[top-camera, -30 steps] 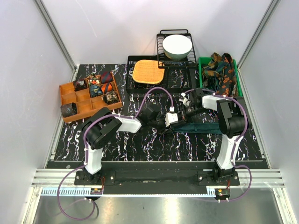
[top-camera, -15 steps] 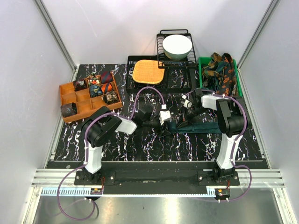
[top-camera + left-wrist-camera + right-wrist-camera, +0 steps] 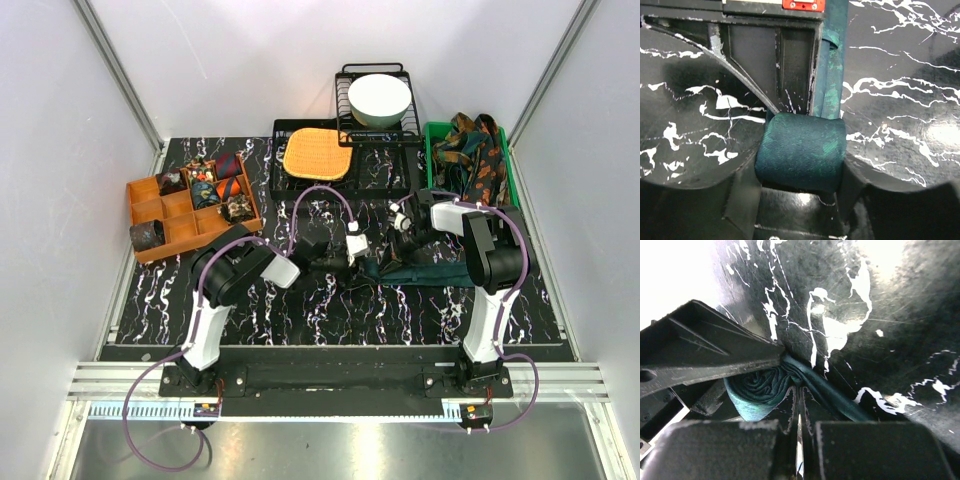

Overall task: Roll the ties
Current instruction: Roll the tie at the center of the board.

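Observation:
A plain dark teal tie point(image 3: 432, 272) lies flat on the marbled table, its left end wound into a coil point(image 3: 800, 150). My left gripper point(image 3: 352, 252) point(image 3: 800, 170) has a finger on each side of the coil, and the coil fills the gap. The unrolled tail point(image 3: 832, 95) runs away from it. My right gripper point(image 3: 403, 228) point(image 3: 799, 392) is shut, with its tips on the table against the tie point(image 3: 840, 395), beside the coil's spiral end point(image 3: 760, 387). Patterned ties point(image 3: 470, 150) are heaped in a green bin.
An orange divided box point(image 3: 150, 215) at the left holds several rolled ties point(image 3: 210, 185). At the back, a black wire tray point(image 3: 285, 180) holds an orange woven mat point(image 3: 316, 152), and a rack carries a white bowl point(image 3: 378, 98). White walls close in both sides.
My left gripper has drawn back to the left, away from the right gripper. Its jaws opened and then narrowed onto the coil. My right gripper shifted slightly down and right and stayed shut.

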`<state>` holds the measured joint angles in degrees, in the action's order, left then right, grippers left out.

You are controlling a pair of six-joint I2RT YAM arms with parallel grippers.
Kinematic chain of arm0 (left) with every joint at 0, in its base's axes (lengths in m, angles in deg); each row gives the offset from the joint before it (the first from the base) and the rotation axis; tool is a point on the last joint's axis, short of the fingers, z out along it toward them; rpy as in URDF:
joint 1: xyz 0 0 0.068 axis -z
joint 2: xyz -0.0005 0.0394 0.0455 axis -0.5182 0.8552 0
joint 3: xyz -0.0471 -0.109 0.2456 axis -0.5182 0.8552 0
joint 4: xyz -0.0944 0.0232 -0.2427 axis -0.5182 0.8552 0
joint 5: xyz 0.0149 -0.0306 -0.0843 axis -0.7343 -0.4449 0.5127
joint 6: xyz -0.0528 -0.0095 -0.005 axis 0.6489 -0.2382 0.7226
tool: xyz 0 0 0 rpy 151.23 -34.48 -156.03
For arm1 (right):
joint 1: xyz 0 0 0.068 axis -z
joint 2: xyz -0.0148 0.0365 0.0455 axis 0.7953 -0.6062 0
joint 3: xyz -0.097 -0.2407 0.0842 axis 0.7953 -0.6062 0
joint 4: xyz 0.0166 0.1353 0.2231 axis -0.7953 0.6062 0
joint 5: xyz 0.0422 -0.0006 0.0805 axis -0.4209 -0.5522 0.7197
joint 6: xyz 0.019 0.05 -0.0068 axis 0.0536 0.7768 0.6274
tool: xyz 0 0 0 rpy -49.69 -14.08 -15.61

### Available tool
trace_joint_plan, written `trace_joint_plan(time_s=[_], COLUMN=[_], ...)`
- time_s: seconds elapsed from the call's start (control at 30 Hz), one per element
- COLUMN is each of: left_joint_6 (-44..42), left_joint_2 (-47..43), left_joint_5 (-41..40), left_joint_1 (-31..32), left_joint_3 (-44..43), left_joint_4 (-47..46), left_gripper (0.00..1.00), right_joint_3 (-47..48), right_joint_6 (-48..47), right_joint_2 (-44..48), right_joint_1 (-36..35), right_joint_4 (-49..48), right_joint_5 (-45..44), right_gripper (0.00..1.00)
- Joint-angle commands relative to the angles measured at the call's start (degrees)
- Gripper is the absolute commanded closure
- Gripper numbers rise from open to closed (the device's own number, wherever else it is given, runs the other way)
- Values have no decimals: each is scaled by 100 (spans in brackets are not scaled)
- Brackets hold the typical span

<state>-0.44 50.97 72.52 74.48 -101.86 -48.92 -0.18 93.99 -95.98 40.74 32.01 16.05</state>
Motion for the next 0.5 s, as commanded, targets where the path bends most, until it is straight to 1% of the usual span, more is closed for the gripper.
trace_joint_plan(time_s=[0.0,0.07,0.13,0.17,0.27,0.3,0.33,0.37,0.43,0.47], left_joint_6=[-283,-398,-565,-652,-1118,-1328,-1434,-1653,-1856,-1962], left_joint_2=[207,198,155,137,41,-38,-74,-118,-214,-249], left_joint_5=[-10,-124,-212,-361,-686,-775,-836,-959,-1152,-1214], left_joint_1=[129,138,164,173,235,235,235,235,235,235], left_joint_3=[-219,-228,-307,-342,-571,-579,-580,-571,-553,-527], left_joint_4=[289,595,904,1358,2561,2784,3247,3469,3978,4112], left_gripper=[46,47,52,53,62,65,66,67,69,69], right_joint_3=[-32,-32,-40,-14,126,170,223,336,486,530], right_joint_6=[-129,-128,-102,-94,-76,-67,-67,-111,-172,-242], right_joint_2=[-178,-196,-204,-222,-205,-178,-126,-91,32,76], right_joint_1=[-36,-36,-36,-36,-45,-36,-10,25,156,218], right_joint_4=[-228,-245,-254,-246,-105,-44,96,193,500,606], right_joint_5=[-924,-898,-845,-801,-538,-494,-415,-292,-142,-11], right_gripper=[100,100,100,100,100,96,92,86,80,72])
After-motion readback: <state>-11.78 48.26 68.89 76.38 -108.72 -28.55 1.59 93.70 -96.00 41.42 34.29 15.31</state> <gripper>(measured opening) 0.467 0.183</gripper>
